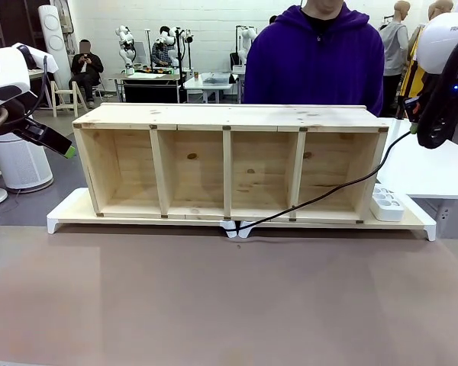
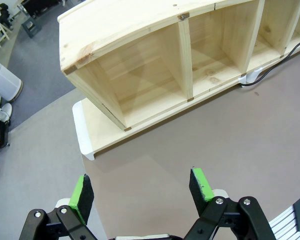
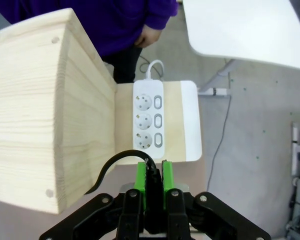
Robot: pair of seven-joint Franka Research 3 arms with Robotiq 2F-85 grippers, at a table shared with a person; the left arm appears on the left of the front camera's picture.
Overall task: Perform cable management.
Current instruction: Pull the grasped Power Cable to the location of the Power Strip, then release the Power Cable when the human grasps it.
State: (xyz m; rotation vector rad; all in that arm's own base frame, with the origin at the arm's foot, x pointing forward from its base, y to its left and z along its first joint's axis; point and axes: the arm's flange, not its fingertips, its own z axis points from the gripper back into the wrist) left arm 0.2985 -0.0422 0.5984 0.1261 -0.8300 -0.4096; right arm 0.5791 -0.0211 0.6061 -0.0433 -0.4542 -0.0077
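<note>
One thin black cable arcs from the front of the four-bay pine shelf up to my right tool, which clamps it above one white three-socket power strip, while my left tool hangs spread wide over the smooth brown counter.

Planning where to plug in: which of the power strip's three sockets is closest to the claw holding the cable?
The end socket farthest from the white lead, just beyond the right claw; the other two sit nearer the person.
</note>
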